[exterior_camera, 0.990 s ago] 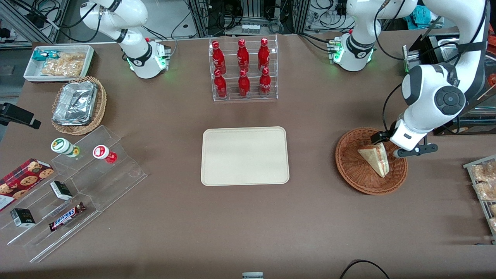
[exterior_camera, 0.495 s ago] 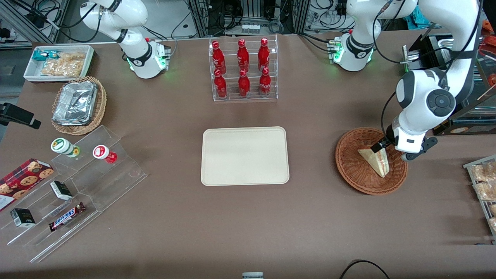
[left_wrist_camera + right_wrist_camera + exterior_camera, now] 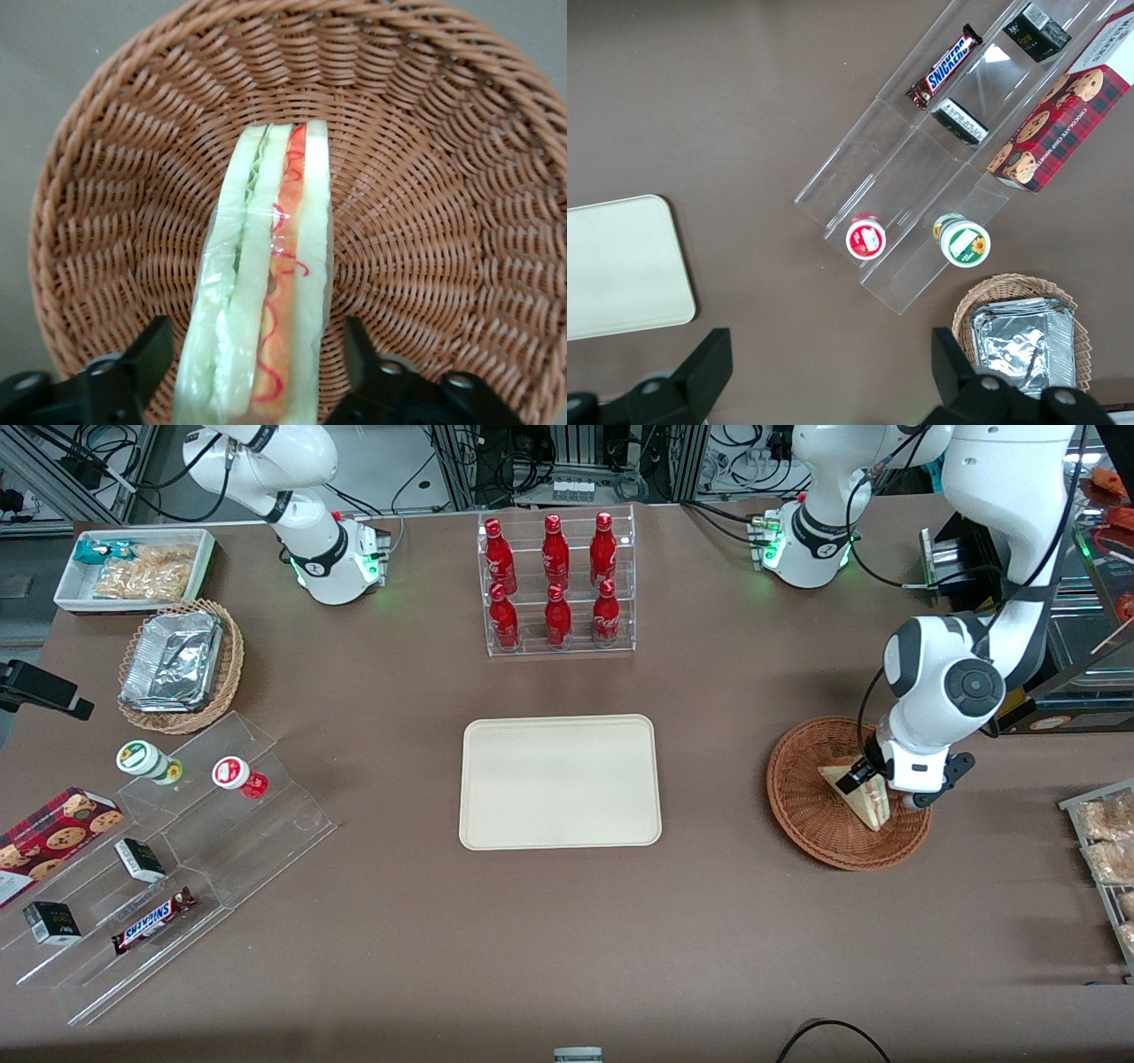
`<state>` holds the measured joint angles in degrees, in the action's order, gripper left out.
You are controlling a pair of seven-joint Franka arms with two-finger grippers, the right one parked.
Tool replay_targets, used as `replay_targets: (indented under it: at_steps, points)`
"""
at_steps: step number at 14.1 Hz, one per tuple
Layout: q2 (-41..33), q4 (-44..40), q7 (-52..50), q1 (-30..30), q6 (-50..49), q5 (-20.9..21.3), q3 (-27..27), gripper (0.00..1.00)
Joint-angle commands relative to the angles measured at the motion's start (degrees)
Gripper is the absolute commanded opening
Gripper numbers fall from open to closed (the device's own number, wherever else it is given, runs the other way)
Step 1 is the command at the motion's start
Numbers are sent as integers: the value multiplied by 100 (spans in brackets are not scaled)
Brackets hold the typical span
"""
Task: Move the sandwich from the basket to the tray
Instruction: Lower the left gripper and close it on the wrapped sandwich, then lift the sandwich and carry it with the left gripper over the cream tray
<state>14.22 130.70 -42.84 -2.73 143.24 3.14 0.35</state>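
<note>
Brown tabletop (image 3: 753, 921) carries the whole setup: cream tray (image 3: 560, 781) at centre, wicker basket (image 3: 808, 824) toward the working arm's end, an acrylic rack of red bottles (image 3: 556, 584) farther from the front camera than the tray.

Change over the last second: the working arm's wrist has swung inward over the basket and dropped. Earlier it sat past the basket rim, on the side away from the tray, with the gripper beside the sandwich. Now the gripper (image 3: 873, 786) is directly over the sandwich (image 3: 864, 802), covering its upper part in the front view. Sandwich and basket have not shifted; the tray is unchanged and bare.

Current relation, wrist view: the sandwich (image 3: 266, 292) stands on edge in the basket (image 3: 425, 159), cut face up, showing white bread, green and red filling, under clear wrap. It runs from near the basket's middle toward the gripper (image 3: 259, 376). Both fingers (image 3: 142, 363) are spread wide, one on each side of the wedge's thick end, straddling it. A narrow gap shows between each finger and the bread, so no contact on either side can be confirmed. The sandwich rests on the basket weave, not lifted.

Tray lies well apart from the basket, with bare table between them.
</note>
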Motion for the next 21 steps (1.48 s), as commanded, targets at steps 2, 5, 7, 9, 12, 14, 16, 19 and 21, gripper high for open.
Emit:
replay_targets:
  at_steps: [2, 5, 7, 9, 12, 14, 16, 19, 21]
  points:
    - [-270, -27, -102, -69, -216, -6, 0, 8]
    - [-630, -219, -41, -96, -971, 2, -192, 3]
    - [-710, -483, -40, -105, -1428, -6, -552, 3]
    - [-614, -921, -23, -105, -1833, 29, -1096, 2]
    - [-18, -1808, 381, -113, -2369, 283, -2001, 4]
    - [483, -2423, 216, -122, -2668, 345, -2537, 3]
    - [940, -2916, -432, -410, -2688, 651, -2952, 2]
    - [1678, -3786, -1392, -1254, -2687, 1135, -2953, 2]
    - [2144, -4331, -1639, -1693, -2696, 1233, -2944, 1]
